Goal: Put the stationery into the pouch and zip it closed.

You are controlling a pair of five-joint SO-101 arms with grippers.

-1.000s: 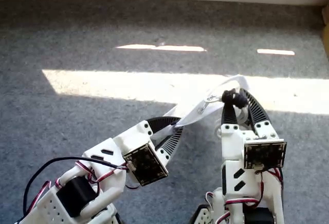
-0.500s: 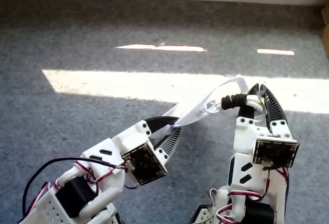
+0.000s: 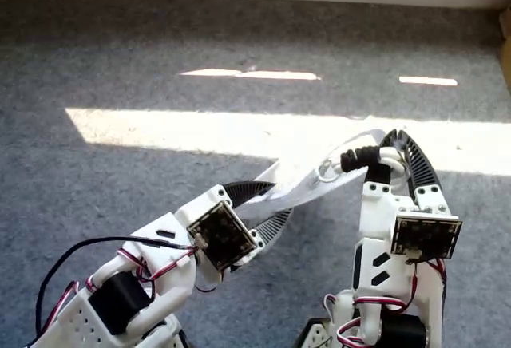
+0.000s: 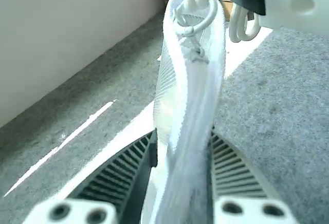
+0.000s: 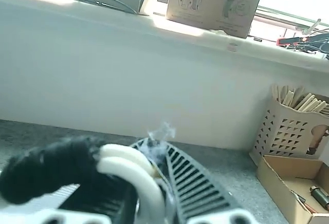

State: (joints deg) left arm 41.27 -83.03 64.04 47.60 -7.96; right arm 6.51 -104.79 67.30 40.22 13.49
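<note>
So the white pouch (image 3: 307, 182) is up in the air over the grey carpeted table (image 3: 120, 37), stretched between the two arms. The left gripper (image 3: 281, 202) has its ribbed black fingers opening around the pouch's lower end. The right gripper (image 3: 385, 150) is pinched down on the white cord loop (image 5: 128, 168) by the zipper ring (image 4: 196, 21), with a black fuzzy tassel (image 5: 49, 175) sticking out right beside it.

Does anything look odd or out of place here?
Yes: the white pouch is off the table, stretched in mid-air between the left gripper and right gripper, each at one end.
</note>
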